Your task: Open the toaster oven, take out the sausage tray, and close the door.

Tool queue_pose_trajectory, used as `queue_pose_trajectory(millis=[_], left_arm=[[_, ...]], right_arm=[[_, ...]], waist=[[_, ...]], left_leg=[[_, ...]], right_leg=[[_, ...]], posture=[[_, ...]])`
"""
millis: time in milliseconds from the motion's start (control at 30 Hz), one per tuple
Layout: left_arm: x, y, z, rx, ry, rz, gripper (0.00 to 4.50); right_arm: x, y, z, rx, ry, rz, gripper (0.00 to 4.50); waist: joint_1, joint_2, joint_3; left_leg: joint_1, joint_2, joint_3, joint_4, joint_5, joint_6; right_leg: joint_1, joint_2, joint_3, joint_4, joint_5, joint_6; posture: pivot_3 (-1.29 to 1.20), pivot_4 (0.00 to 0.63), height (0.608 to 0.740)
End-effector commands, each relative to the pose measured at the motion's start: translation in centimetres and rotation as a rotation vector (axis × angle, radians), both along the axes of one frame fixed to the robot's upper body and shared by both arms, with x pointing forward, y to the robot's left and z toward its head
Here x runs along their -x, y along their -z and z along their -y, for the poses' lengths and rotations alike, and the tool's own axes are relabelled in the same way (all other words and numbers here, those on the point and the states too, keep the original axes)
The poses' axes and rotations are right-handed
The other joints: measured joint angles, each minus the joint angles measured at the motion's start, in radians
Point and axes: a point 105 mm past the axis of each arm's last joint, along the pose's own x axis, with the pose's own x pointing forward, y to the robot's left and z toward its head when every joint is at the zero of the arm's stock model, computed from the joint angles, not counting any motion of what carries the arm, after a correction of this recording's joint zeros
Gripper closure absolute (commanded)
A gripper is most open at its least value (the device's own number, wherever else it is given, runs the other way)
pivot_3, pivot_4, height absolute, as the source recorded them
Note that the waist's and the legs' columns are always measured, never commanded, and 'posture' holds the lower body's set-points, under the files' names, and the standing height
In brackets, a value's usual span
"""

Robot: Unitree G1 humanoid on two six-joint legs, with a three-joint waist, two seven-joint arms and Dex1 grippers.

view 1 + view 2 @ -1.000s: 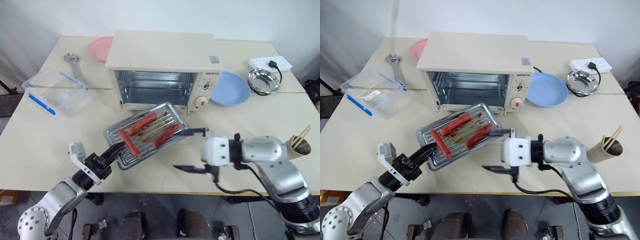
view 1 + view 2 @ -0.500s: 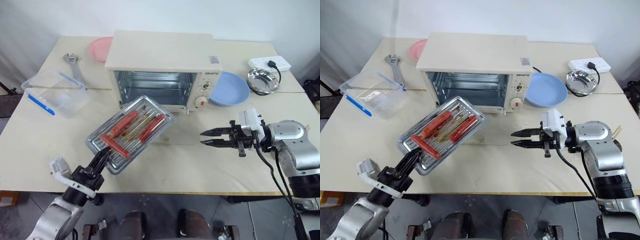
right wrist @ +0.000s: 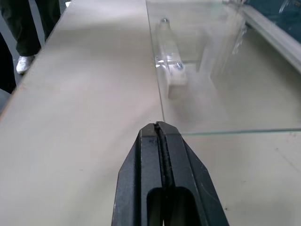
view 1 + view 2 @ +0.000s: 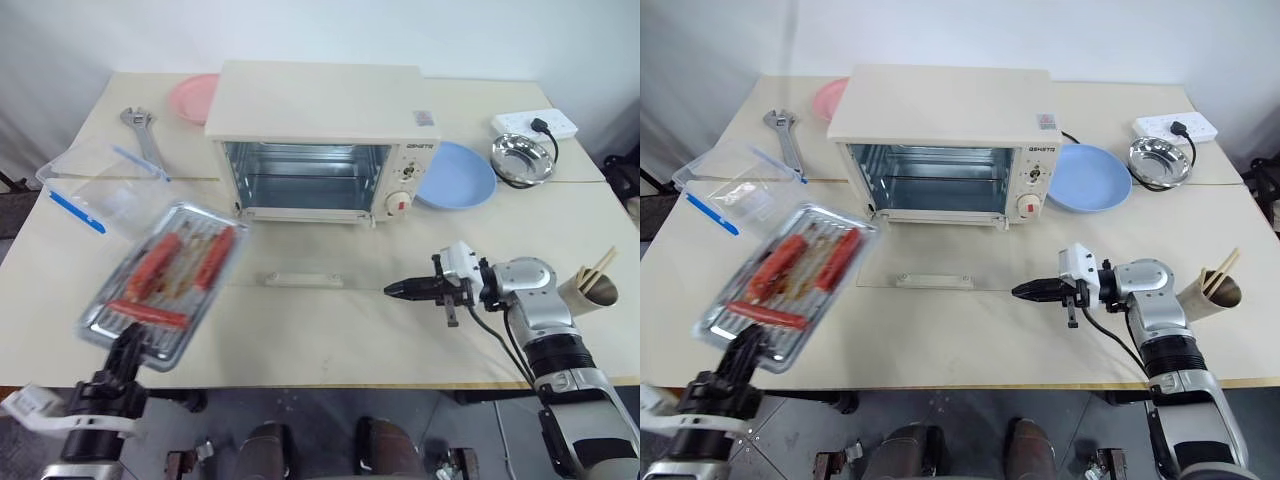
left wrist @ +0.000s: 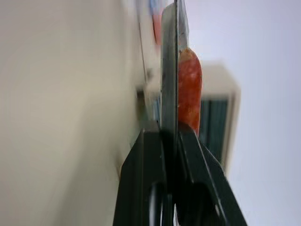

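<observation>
The cream-white toaster oven (image 4: pixel 320 140) stands at the back middle of the table, its cavity empty. Its glass door (image 4: pixel 300 262) lies open and flat on the table, with the white bar handle (image 4: pixel 303 279) at its near edge. My left gripper (image 4: pixel 130 342) is shut on the near edge of the sausage tray (image 4: pixel 165 280) and holds it tilted in the air over the table's front left. The tray carries a few red sausages (image 5: pixel 189 84). My right gripper (image 4: pixel 395 290) is shut and empty, just above the table. It points at the door's right edge (image 3: pixel 211 94).
At the left lie a clear plastic box (image 4: pixel 100 185) with blue clips, a wrench (image 4: pixel 140 130) and a pink plate (image 4: pixel 190 98). A blue plate (image 4: pixel 455 175), steel bowl (image 4: pixel 520 158) and power strip (image 4: pixel 535 125) sit right of the oven. A paper cup (image 4: pixel 598 285) with chopsticks stands far right.
My left gripper has carried the sausage tray away from the oven, left and toward the table's front. My right gripper has gone from wide open to shut as its arm came down toward the table.
</observation>
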Motion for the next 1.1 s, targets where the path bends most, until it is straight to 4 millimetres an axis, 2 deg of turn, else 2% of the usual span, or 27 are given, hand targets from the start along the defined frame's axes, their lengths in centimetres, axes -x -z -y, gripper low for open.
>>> queue_pose_trajectory(millis=[33, 167, 267, 367, 600, 867, 1000, 1100], left_arm=[[0.7, -0.3, -1.6, -0.006, -0.074, 0.031, 4.50], [0.9, 0.6, -3.2, 0.013, -0.142, 0.012, 4.50], [0.7, 1.6, -4.0, 0.041, -0.164, -0.012, 4.50], [0.8, 1.7, -4.2, 0.044, -0.170, -0.012, 4.50], [0.4, 1.8, -3.7, 0.043, -0.128, -0.012, 4.50], [-0.2, 1.9, -2.8, 0.048, -0.075, -0.015, 4.50], [-0.3, 2.0, -2.7, 0.043, -0.057, -0.014, 4.50], [-0.5, 2.0, -2.5, 0.034, -0.030, -0.016, 4.50]], right_arm=[[-0.3, 0.4, -0.2, 0.046, -0.030, 0.056, 4.47], [-1.2, 0.8, -0.6, 0.042, -0.003, 0.091, 4.47], [-2.5, -0.9, -2.2, -0.051, 0.017, 0.124, 4.47], [-3.1, -2.7, -2.9, -0.118, 0.022, 0.135, 4.47], [-3.3, -7.3, -4.0, -0.239, -0.006, 0.133, 4.47], [-4.0, -11.7, -4.3, -0.346, 0.026, 0.155, 4.47], [-3.6, -12.9, -4.5, -0.370, 0.003, 0.142, 4.47], [-2.7, -12.4, -4.4, -0.328, -0.034, 0.113, 4.47]], waist=[[0.002, 0.000, 0.000], [0.002, 0.000, 0.000], [-0.004, 0.001, 0.000], [-0.006, 0.001, 0.000], [0.002, 0.001, 0.000], [0.001, 0.001, 0.000], [0.001, 0.001, 0.000], [0.001, 0.001, 0.000]], left_leg=[[0.000, 0.000, 0.000, 0.000, 0.000, 0.000], [0.000, 0.000, 0.000, 0.002, 0.000, 0.001], [0.000, 0.001, 0.000, 0.002, 0.000, 0.000], [0.000, 0.004, 0.001, 0.002, -0.001, -0.001], [-0.001, 0.011, 0.001, 0.002, -0.003, -0.005], [-0.001, 0.012, 0.004, 0.001, -0.004, -0.005], [-0.001, 0.013, 0.005, 0.001, -0.004, -0.006], [-0.001, 0.013, 0.005, 0.001, -0.005, -0.005]], right_leg=[[0.000, 0.000, 0.000, 0.000, 0.000, 0.000], [0.001, 0.000, 0.000, 0.000, 0.000, 0.000], [0.000, 0.001, 0.000, 0.001, 0.000, 0.000], [0.000, 0.004, 0.001, 0.003, 0.001, -0.001], [-0.001, 0.011, 0.001, 0.001, 0.001, -0.002], [-0.003, 0.012, 0.003, 0.002, 0.001, -0.003], [-0.003, 0.013, 0.004, 0.002, 0.001, -0.003], [-0.004, 0.013, 0.004, 0.002, 0.001, -0.003]], posture=[[0.00, 0.150, 0.740], [0.00, 0.150, 0.740], [0.00, 0.150, 0.740], [0.00, 0.150, 0.740], [0.00, 0.150, 0.740], [0.00, 0.150, 0.740], [0.00, 0.150, 0.740], [0.00, 0.150, 0.740]])
